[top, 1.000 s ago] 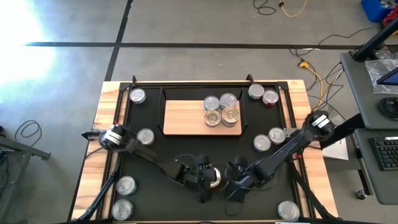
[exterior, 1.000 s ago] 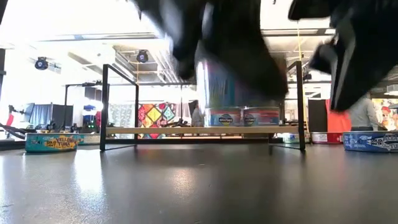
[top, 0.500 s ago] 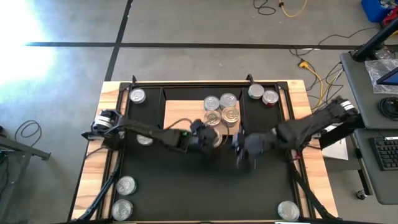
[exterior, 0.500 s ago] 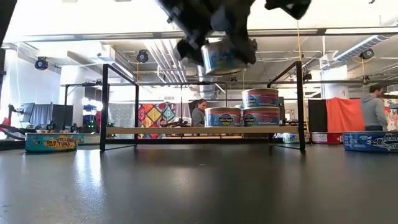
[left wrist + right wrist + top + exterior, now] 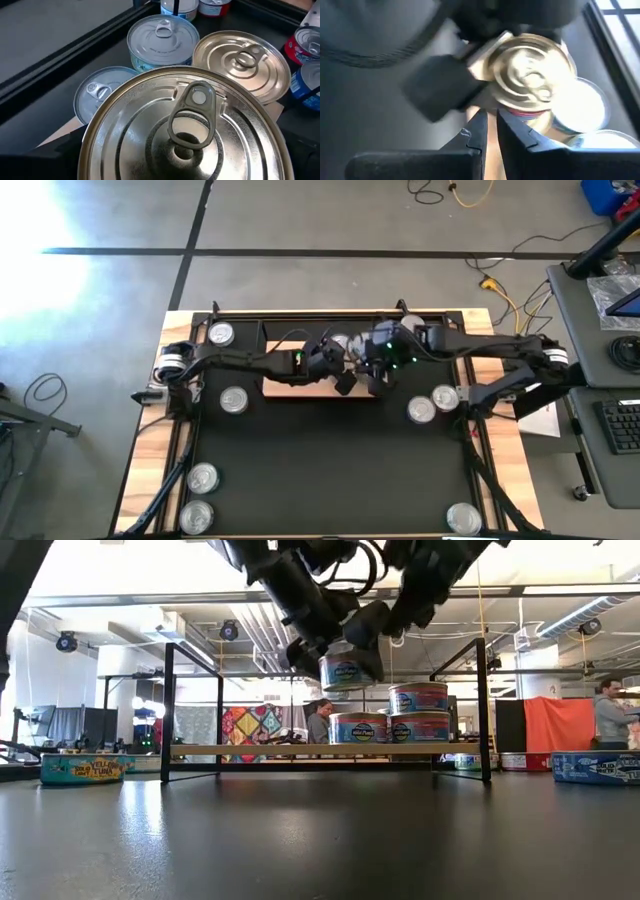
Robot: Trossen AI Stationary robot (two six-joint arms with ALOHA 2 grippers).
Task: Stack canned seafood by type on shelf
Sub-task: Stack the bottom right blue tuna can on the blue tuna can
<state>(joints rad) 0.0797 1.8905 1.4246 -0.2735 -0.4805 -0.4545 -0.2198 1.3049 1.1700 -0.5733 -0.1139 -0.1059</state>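
Left claw (image 5: 345, 665) – tin (image 5: 348, 671) above shelf (image 5: 250, 750)

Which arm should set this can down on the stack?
Left. Its gripper already holds the gold-topped can above the cans on the shelf. The right gripper is beside it with fingers nearly together, holding nothing.

High view hangs over the table, looking straight down on the black mat (image 5: 330, 470) and the shelf (image 5: 290, 380). Low view sits at mat level, looking across at the shelf (image 5: 250, 750) and the room behind. Left wrist view is right on top of a gold tin (image 5: 185, 125); right wrist view catches the same tin (image 5: 530, 75) from slightly farther away.
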